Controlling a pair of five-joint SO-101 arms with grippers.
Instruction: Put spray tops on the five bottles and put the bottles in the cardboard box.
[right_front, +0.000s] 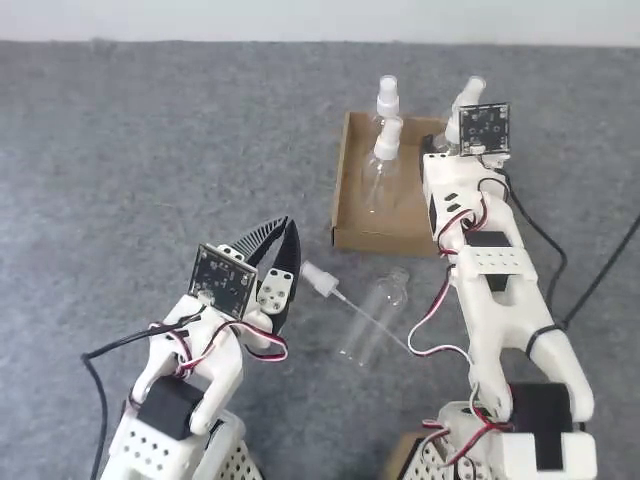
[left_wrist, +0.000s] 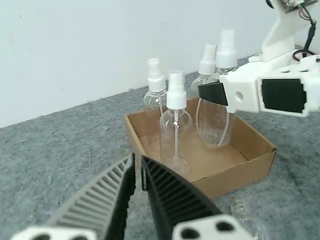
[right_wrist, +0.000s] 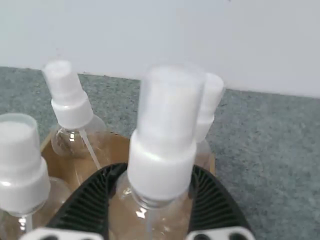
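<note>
In the high view we are seeing the cardboard box (right_front: 350, 215) lying on the grey worktop (right_front: 150, 150). Two bottles with white spray tops are standing upright inside it: the far bottle (right_front: 387, 98) toward the back wall and the middle bottle (right_front: 381, 175) nearer the centre. The right arm (right_front: 500, 290) is stretching over the box's right side. Between the two arms the loose bottle (right_front: 375, 315) is lying on its side on the worktop with its neck bare. The loose spray top (right_front: 318, 278) is lying just beside it, and its thin tube is crossing over the bottle. The left pincer (right_front: 287, 226) is hanging near this top, clenched, with nothing between its fingers.

In the left wrist view this pincer's jaws are leaving only a thin slit. Beyond them the right pincer (left_wrist: 216, 95) is grasping the held bottle (left_wrist: 220, 120) at its shoulder. This bottle's lower part is sitting inside the box walls, but we cannot tell if it is touching the box floor. The corner bottle (left_wrist: 207, 65) is standing just behind it, and we cannot tell whether it is inside the wall.

In the right wrist view the black fingers (right_wrist: 85, 200) are pressing against the held bottle from both sides, just under its top. Three other topped bottles are standing around it.
</note>
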